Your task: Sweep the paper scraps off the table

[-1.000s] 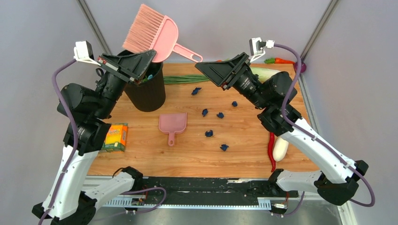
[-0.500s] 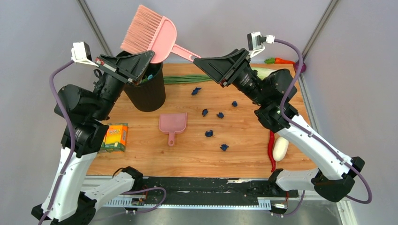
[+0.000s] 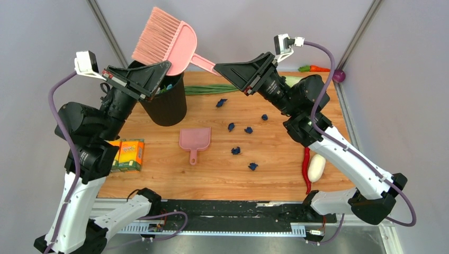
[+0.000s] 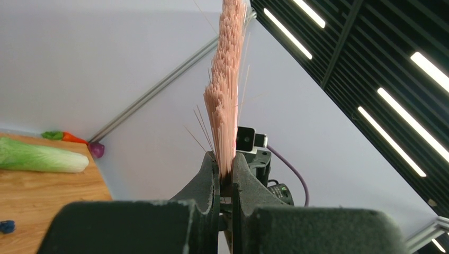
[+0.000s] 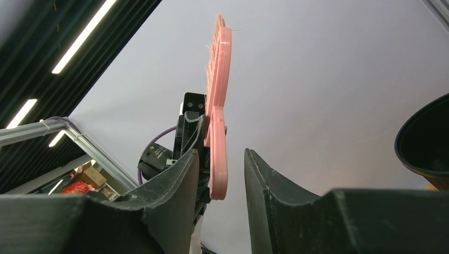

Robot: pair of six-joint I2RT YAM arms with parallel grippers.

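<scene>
The right tool (image 3: pixel 218 67) has narrowed around the pink brush (image 3: pixel 174 45) handle, still a little open. The left tool (image 3: pixel 167 64) clamps the brush, and the bin (image 3: pixel 168 110) holds blue bits.

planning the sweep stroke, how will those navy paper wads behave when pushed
Probably very light: the paper scraps are tiny crumpled wads, so the pink brush should shift them easily. Their wrinkly, irregular shape suggests tumbling rather than rolling far. The table looks smooth, so they may skid.
</scene>
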